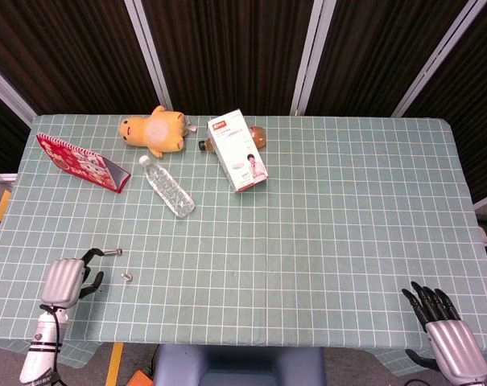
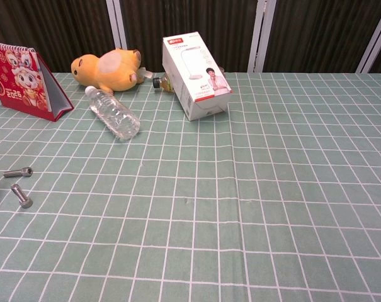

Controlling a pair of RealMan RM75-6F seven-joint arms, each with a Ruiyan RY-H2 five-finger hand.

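Lower left of the head view: your left hand [image 1: 63, 281] sits near the table's front edge, holding nothing, its dark fingers [image 1: 90, 256] loosely curled and apart. One fingertip reaches almost to the first bolt [image 1: 113, 252], though contact cannot be made out. The second bolt [image 1: 125, 277] lies loose on the green checked tablecloth [image 1: 307, 241] just right of the hand, clear of the fingers. In the chest view both bolts [image 2: 17, 172] [image 2: 21, 195] lie at the left edge, near each other and apart, with the hand out of that frame.

Upper left: a red desk calendar [image 1: 80, 163] stands on the cloth. To its right a yellow plush toy [image 1: 154, 131] lies near the far edge, and below it a clear plastic bottle [image 1: 167, 186] lies on its side, cap on; any contents cannot be told.

Upper centre: a white carton [image 1: 237, 150] with red print lies closed, and behind it a small amber bottle [image 1: 255, 135] lies on its side, mostly hidden.

Lower right corner: your right hand [image 1: 446, 334] hovers over the table's front edge, fingers straight and spread, holding nothing, well apart from every object.
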